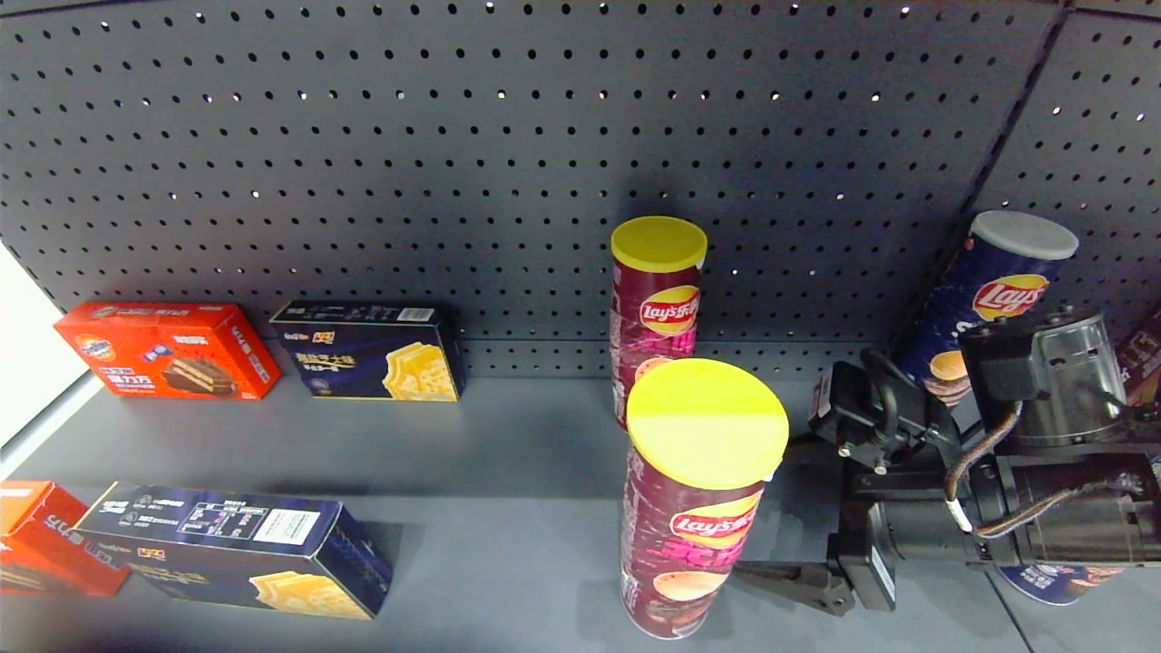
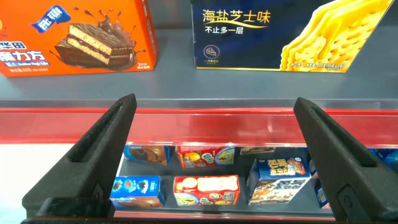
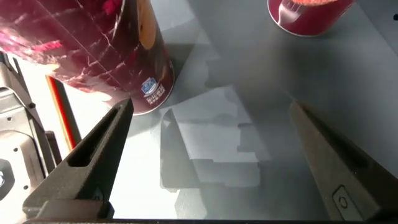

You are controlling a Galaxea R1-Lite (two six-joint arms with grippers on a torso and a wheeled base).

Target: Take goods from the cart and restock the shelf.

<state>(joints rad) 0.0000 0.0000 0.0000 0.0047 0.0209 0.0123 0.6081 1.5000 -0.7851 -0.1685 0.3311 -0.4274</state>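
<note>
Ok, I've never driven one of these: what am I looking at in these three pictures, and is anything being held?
This is a two-armed robot restocking a shelf. The head camera looks down on it: a front maroon chip can and a rear maroon chip can, both yellow-lidded, a blue chip can to the right, a red snack box and a dark blue cracker box to the left. The other two pictures come from cameras on the wrists. The left gripper faces the shelf's red rail, fingers open and empty. The right gripper is beside the front maroon chip can, fingers open, so nothing is held.
</note>
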